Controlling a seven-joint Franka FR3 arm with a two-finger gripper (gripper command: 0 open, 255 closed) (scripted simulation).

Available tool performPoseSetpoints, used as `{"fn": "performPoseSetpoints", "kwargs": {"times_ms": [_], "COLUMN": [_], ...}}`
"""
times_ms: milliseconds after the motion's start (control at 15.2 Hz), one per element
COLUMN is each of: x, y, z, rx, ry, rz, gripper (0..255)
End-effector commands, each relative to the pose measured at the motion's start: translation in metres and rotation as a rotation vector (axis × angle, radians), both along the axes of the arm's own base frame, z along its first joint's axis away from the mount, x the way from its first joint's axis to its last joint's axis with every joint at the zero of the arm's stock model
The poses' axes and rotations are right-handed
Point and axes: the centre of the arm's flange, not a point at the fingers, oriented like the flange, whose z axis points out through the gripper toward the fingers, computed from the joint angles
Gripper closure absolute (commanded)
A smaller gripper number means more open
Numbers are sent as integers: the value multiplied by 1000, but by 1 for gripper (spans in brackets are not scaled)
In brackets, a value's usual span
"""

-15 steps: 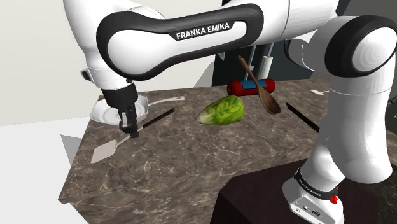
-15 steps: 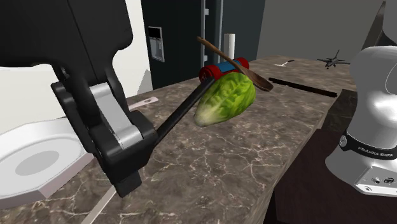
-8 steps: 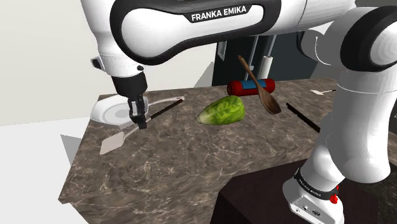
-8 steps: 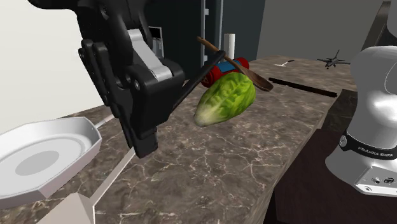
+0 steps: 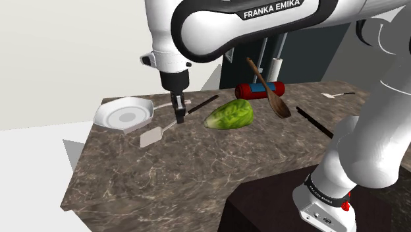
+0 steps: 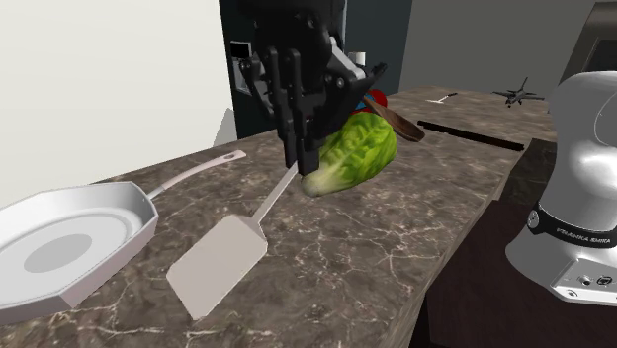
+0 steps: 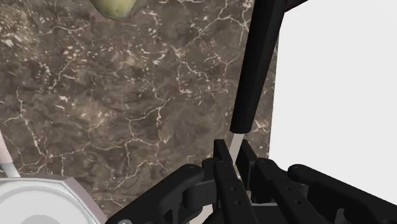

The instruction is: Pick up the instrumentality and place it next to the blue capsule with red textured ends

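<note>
The instrumentality is a spatula with a grey blade [image 5: 151,137] [image 6: 220,262] and a long black handle [image 5: 204,103] [image 7: 257,70]. My gripper [image 5: 179,118] [image 6: 297,158] [image 7: 234,156] is shut on its thin shaft between blade and handle. It hangs tilted, blade end low over the dark marble counter [image 5: 197,171]. The blue capsule with red ends [image 5: 260,89] [image 6: 374,97] lies at the counter's far side, behind a green lettuce [image 5: 230,115] [image 6: 354,153] [image 7: 114,6] that lies just beyond the gripper. The arm partly hides the capsule in the second exterior view.
A white pan [image 5: 123,114] [image 6: 69,242] [image 7: 38,200] sits at the shoulder view's left. A wooden spoon [image 5: 269,89] [image 6: 396,117] leans over the capsule. A black stick [image 5: 313,120] [image 6: 470,133] lies toward the shoulder view's right. A white roll [image 5: 275,66] stands behind the capsule.
My gripper has carried the spatula away from the pan toward the lettuce, to the shoulder view's right. The arm has risen and swung the same way.
</note>
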Motion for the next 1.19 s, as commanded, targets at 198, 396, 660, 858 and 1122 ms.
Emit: {"fn": "performPoseSetpoints", "kwargs": {"times_ms": [198, 396, 660, 858, 1122], "x": [-12, -20, -32, -40, -52], "y": [-66, -105, -156, -195, -246], "z": [1, 2, 2, 2, 2], "rx": [0, 0, 0, 0, 0], "ry": [1, 1, 1, 1, 1], "rz": [1, 1, 1, 1, 1], "gripper": [255, 255, 255, 255, 255]}}
